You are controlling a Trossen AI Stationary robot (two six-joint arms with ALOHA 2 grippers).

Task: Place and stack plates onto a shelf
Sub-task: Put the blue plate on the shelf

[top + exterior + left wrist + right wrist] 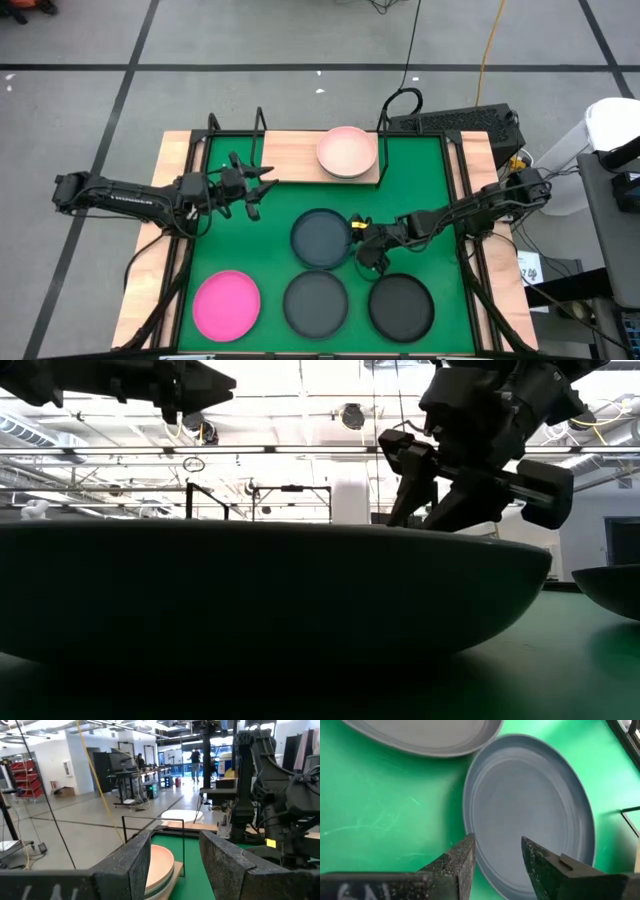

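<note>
The light-wood shelf [285,155] stands at the mat's far edge. On its right end sits a pale pink plate [347,150] on top of another pale plate [157,867]. A blue-grey dark plate [320,238] lies at mid-mat. Along the near edge lie a hot pink plate [227,305] and two dark plates [316,303] [401,305]. My right gripper [360,243] [497,847] is open and hovers over the blue-grey plate's right rim [470,827], one finger outside it and one over the dish. My left gripper [252,192] [175,842] is open in front of the shelf's left half, pointing toward the pink plate.
Black wire frames [235,125] rise at the shelf's left end and another stands by the pink plate [152,822]. The green mat [420,190] is bare right of the shelf. A keyboard [460,122] lies beyond the table's far right corner.
</note>
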